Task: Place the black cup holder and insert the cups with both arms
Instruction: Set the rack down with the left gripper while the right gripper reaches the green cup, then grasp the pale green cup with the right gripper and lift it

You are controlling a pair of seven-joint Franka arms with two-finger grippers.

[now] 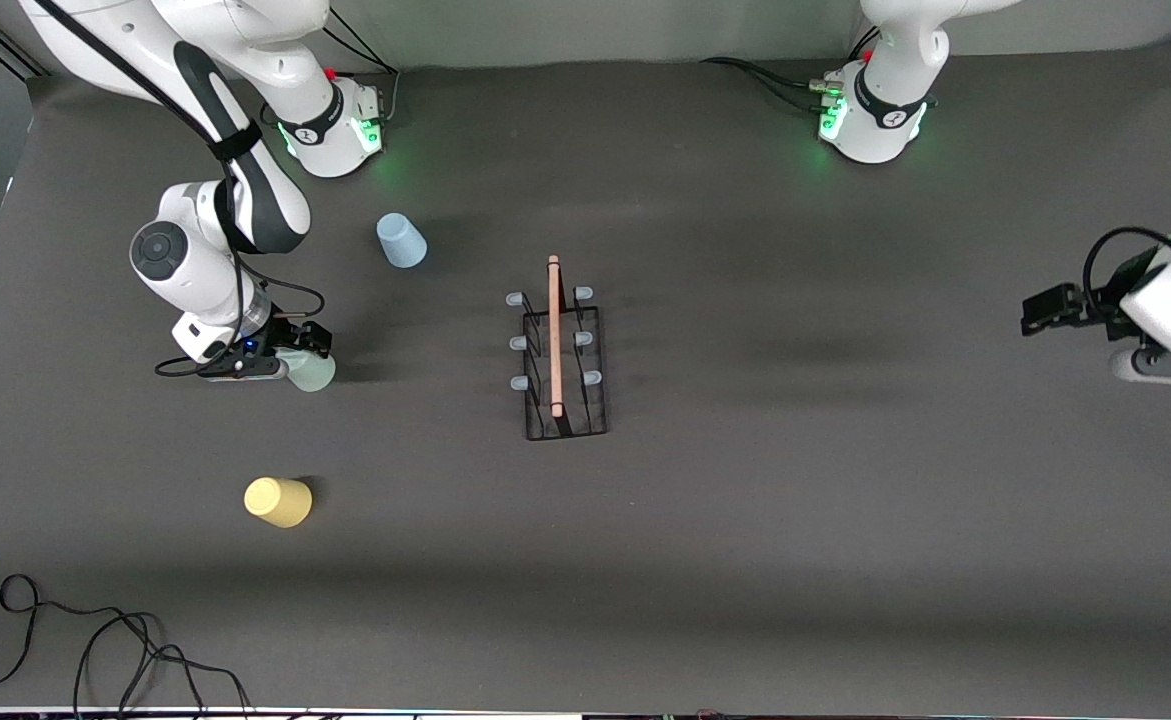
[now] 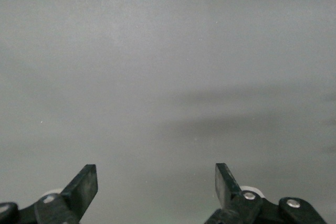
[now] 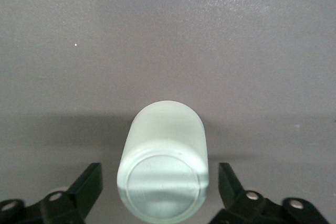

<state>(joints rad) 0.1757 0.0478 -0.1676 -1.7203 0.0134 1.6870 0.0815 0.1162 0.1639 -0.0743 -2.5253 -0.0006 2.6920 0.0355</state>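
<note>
The black cup holder (image 1: 565, 365) with its wooden rod handle stands at the middle of the table. The mint green cup (image 1: 310, 372) is on the table toward the right arm's end. My right gripper (image 1: 305, 352) is open with a finger on each side of the green cup, and gaps show on both sides. In the right wrist view the green cup (image 3: 164, 166) shows its closed base between the fingers (image 3: 89, 182). The blue cup (image 1: 400, 241) is farther from the front camera, the yellow cup (image 1: 278, 501) nearer. My left gripper (image 1: 1040, 312) is open and empty over bare table (image 2: 156, 174).
A loose black cable (image 1: 95, 640) lies near the table's front edge at the right arm's end. The two arm bases (image 1: 340, 125) (image 1: 875, 115) stand along the far edge. The dark mat between the holder and the left gripper is bare.
</note>
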